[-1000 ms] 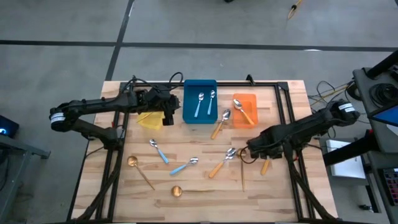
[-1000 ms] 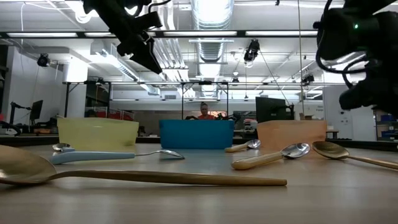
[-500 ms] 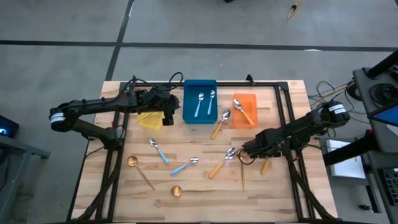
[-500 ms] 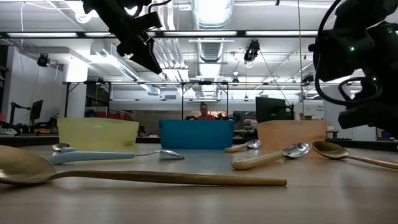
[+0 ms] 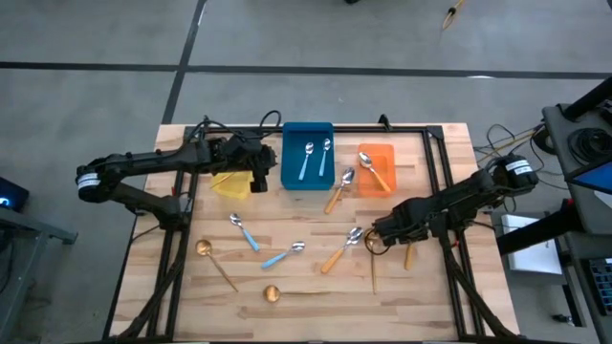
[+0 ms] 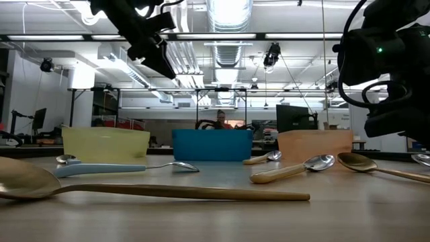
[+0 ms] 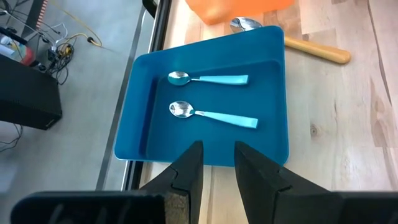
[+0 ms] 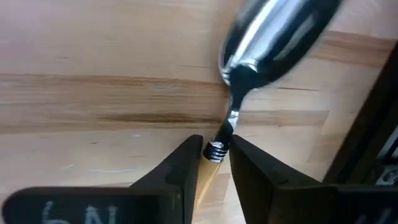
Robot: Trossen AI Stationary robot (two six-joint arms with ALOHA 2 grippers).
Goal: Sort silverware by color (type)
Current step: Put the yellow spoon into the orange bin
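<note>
The right gripper (image 8: 211, 163) is seen low over the right-hand part of the table (image 5: 316, 315), its jaws still parted around the neck of an orange-handled spoon (image 8: 245, 93), just where handle meets steel. The spoon's long axis runs straight out from between the fingers, bowl leading. The left gripper (image 7: 217, 165) is parked near the blue bin (image 7: 273, 134), jaws slightly parted and nothing held.

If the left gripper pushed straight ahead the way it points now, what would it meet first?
Most likely the blue bin, its near wall first; the left gripper points at it, and two blue-handled spoons lie just beyond. Depth is uncertain.
</note>
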